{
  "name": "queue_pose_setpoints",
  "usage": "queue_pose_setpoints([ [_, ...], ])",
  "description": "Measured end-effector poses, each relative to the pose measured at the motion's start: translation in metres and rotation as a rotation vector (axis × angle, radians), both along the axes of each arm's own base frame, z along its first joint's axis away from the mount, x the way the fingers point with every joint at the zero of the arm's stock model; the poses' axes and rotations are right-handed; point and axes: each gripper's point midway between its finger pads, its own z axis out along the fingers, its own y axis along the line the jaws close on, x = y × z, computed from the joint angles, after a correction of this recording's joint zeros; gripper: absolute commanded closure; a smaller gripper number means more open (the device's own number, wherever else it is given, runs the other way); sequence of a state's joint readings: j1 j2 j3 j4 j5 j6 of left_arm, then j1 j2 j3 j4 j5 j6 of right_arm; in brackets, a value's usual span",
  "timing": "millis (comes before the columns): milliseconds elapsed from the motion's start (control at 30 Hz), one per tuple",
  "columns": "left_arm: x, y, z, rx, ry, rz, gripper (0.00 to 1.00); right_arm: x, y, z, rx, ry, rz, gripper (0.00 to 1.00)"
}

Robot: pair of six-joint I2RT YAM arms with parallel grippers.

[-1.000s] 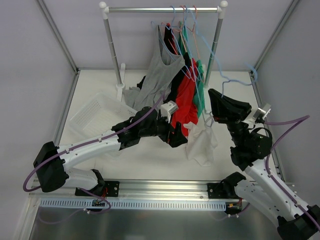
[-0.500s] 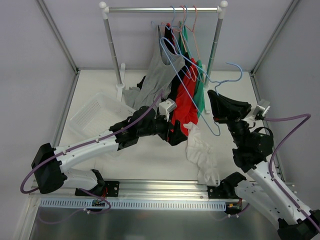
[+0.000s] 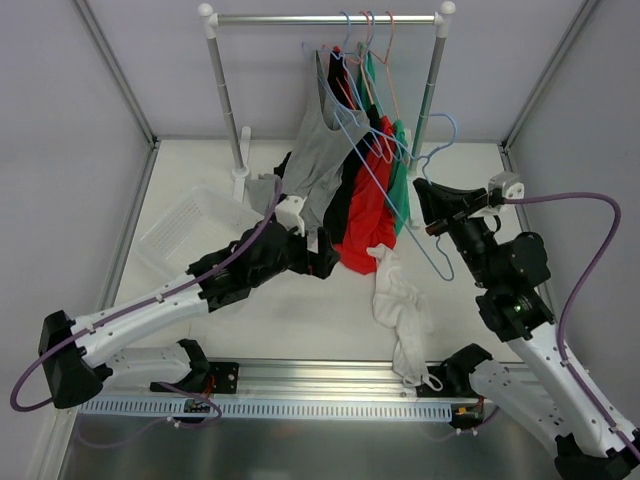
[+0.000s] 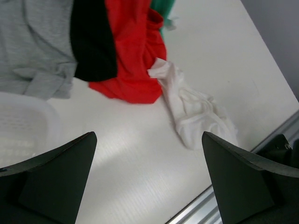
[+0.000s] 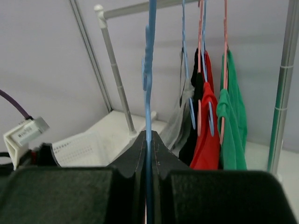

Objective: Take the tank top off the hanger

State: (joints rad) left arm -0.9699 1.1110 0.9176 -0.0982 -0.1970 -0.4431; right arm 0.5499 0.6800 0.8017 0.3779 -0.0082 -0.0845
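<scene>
On a matte white table [image 3: 290,320] boxed in by pale grey panels and edged at the near side by a ribbed aluminium rail [image 3: 330,375], two black-and-white robot arms flank a clothes rack [image 3: 325,18] of bare metal tube with white plastic corner joints. From its bar hang a soft grey tank top [image 3: 320,150], a black garment [image 3: 345,195], a smooth red garment [image 3: 368,205] and a green one [image 3: 400,170], their hems pooling on the table. A white plastic lattice basket [image 3: 195,228] sits at the left, just beside the grey fabric.

The thin-strapped white tank top [image 3: 403,310] is off its hanger and lies crumpled in a long, wrinkled strip on the table between the arms, its upper end touching the red hem and its lower end reaching the rail by the right arm's base; the left wrist view shows it [image 4: 191,112] just beside the red cloth.

The light blue wire hanger [image 3: 441,256], triangular with a curved hook, is bare and held in the air, tilted, in front of the rack. The right gripper [image 3: 428,222] is clamped on its wire, fingers pressed tight around the thin blue rod [image 5: 149,70]. The left gripper [image 3: 328,262] hovers well above the table with its dark wedge-shaped fingers [image 4: 51,179] spread wide, holding nothing.
</scene>
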Motion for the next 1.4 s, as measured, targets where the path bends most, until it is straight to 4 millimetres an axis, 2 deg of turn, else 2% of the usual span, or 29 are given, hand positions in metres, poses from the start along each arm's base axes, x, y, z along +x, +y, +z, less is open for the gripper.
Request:
queue_pose_setpoints([
  [167,0.015,0.06,0.002,0.049,0.018,0.211,0.01,0.009,0.005,-0.014,-0.12,0.168,-0.001,1.0],
  [300,0.024,0.107,-0.008,0.124,0.075,0.341,0.01,0.031,0.026,-0.022,-0.207,0.281,0.019,1.0],
  [433,0.021,0.134,-0.006,0.195,0.125,0.4,0.01,0.061,0.053,-0.028,-0.282,0.354,0.024,1.0],
  [567,0.007,0.148,0.011,0.242,0.145,0.393,0.01,0.094,0.08,-0.031,-0.35,0.387,0.011,1.0],
  [767,-0.021,0.177,0.025,0.262,0.098,0.367,0.01,0.149,0.114,-0.006,-0.391,0.35,-0.024,1.0],
  [867,-0.033,0.194,0.014,0.282,0.081,0.385,0.02,0.169,0.125,0.0,-0.409,0.335,-0.034,1.0],
  [933,-0.037,0.205,-0.005,0.318,0.089,0.409,0.01,0.182,0.131,0.005,-0.419,0.326,-0.039,1.0],
  [1033,-0.041,0.212,-0.023,0.371,0.116,0.418,0.01,0.201,0.141,0.015,-0.412,0.3,-0.041,1.0],
  [1233,-0.041,0.212,-0.027,0.379,0.119,0.416,0.01,0.243,0.142,0.02,-0.391,0.274,-0.08,1.0],
  [1400,-0.039,0.21,-0.027,0.378,0.117,0.415,0.01,0.266,0.138,0.009,-0.38,0.281,-0.093,1.0],
])
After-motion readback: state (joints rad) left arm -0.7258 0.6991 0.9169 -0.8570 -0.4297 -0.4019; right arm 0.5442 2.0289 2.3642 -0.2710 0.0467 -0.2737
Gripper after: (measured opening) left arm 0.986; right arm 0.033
